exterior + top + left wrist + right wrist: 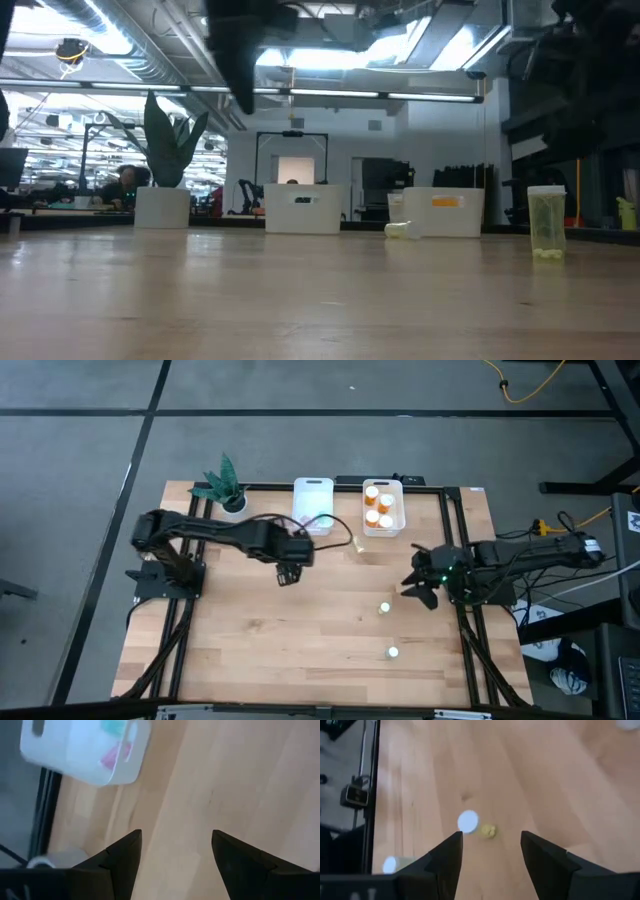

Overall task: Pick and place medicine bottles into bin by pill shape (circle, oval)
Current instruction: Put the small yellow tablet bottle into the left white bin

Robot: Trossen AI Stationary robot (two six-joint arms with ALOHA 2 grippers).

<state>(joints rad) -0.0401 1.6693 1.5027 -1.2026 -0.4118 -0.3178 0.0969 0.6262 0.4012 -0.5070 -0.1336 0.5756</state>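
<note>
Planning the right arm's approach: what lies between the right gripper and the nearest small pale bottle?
Only bare wooden tabletop; the high view shows nothing between the open right gripper and the small pale bottle.

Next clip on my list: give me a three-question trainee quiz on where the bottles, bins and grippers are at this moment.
1. True or false: the right bin holds orange bottles.
2. How many small pale bottles stand loose on the table in the high view?
3. Which is nearer the left bin: A) left gripper, B) right gripper?

Key
1. True: orange bodies with white caps sit inside it.
2. Two, both in front of the right gripper, whose fingers are apart and empty.
3. A; it hangs open just in front of that bin.
</note>
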